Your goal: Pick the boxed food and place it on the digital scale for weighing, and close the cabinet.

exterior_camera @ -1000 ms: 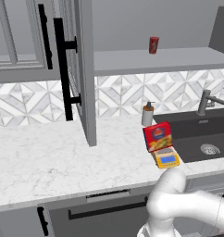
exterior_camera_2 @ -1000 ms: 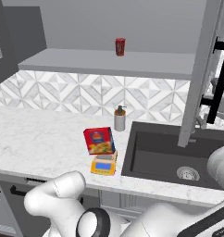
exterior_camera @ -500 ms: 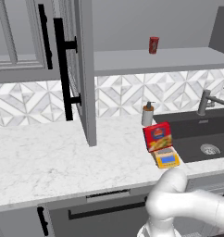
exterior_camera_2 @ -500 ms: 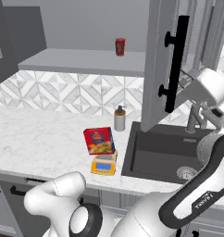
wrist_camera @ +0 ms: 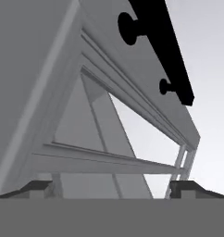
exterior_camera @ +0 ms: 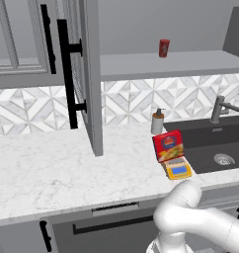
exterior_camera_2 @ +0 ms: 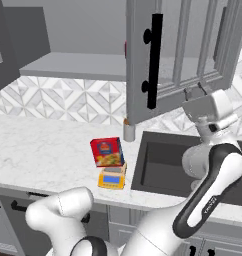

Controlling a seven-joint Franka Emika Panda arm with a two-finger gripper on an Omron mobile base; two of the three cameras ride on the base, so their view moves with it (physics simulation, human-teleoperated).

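The boxed food (exterior_camera: 168, 146) (exterior_camera_2: 107, 151), red with a blue emblem, stands upright on the back of the yellow digital scale (exterior_camera: 178, 169) (exterior_camera_2: 112, 177), near the counter's front edge beside the sink. The cabinet's right door (exterior_camera_2: 143, 60) (wrist_camera: 63, 92) hangs partly swung in, with its black bar handle (exterior_camera_2: 154, 60) (wrist_camera: 155, 46) facing out. My gripper (exterior_camera_2: 199, 100) (wrist_camera: 113, 189) is open with nothing between its fingers, right against that door's panelled face. The cabinet's left door (exterior_camera: 89, 74) stands wide open, edge-on over the counter.
A small red can (exterior_camera: 164, 48) stands on the cabinet's inner shelf (exterior_camera: 166, 64). A grey soap dispenser (exterior_camera: 157, 122) sits by the backsplash behind the box. The dark sink (exterior_camera: 215, 143) (exterior_camera_2: 168, 165) and its faucet (exterior_camera: 222, 106) lie right of the scale.
The cabinet's right door has swung left toward shut, and my hand has followed it. The box, the scale and the left door have not moved.
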